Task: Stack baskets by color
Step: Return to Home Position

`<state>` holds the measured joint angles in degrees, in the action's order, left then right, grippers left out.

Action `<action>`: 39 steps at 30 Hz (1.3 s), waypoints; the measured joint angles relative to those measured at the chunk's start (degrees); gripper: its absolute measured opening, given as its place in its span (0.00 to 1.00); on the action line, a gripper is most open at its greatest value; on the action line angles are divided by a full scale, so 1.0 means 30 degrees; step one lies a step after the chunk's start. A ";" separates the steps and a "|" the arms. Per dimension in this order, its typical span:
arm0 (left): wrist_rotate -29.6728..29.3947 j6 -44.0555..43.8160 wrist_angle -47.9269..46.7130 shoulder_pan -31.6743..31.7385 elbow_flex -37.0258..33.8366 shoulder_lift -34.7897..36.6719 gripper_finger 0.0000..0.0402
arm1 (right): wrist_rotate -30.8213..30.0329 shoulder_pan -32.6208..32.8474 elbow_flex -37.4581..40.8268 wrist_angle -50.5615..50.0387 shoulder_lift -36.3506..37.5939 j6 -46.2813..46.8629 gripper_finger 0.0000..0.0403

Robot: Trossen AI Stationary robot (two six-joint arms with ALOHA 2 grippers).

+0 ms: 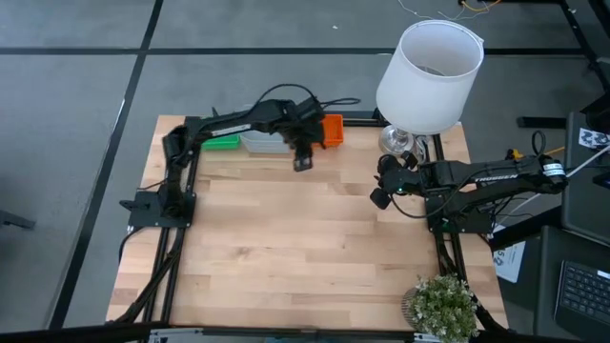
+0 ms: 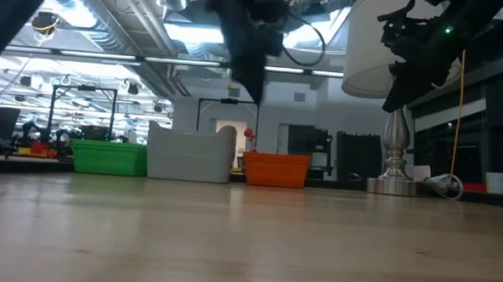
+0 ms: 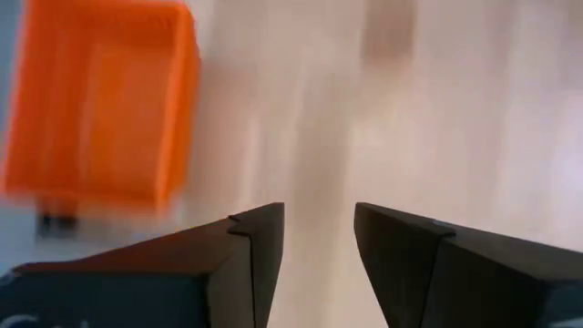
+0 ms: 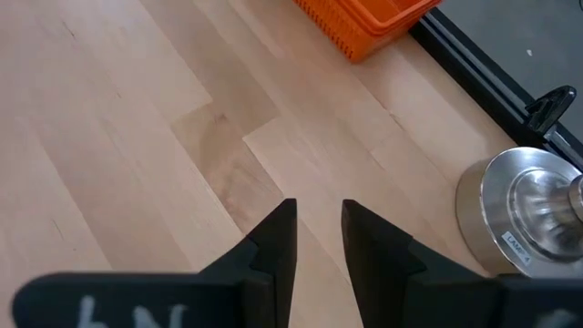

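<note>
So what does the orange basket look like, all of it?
The orange basket is a small, shallow plastic tray with mesh-like walls flaring to a rim. It stands upright on the table, at its far edge, at the right end of a row, close beside the grey basket; whether they touch is unclear. Nothing holds it: the left gripper hangs nearby, fingers open. Whether more are nested inside cannot be told.
</note>
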<state>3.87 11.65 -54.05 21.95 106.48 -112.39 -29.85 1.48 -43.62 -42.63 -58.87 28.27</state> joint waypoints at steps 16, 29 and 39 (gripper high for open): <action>-0.3177 -0.6018 -1.0298 -0.2781 -0.2599 0.8133 0.32 | 0.0029 0.0015 0.0015 0.0306 -0.0648 0.0525 0.22; -0.3895 -1.0825 0.6077 -0.4323 -2.1401 2.1208 0.32 | 0.0131 0.0015 0.0015 0.0594 -0.1569 0.0466 0.22; -0.3276 -1.1242 1.8928 -0.4812 -3.1538 2.6766 0.32 | 0.0510 0.0019 0.0015 0.1069 -0.1683 0.0415 0.22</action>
<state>-5.96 -22.07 2.74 7.51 11.86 -32.09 -28.32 1.53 -43.57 -39.43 -63.92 29.52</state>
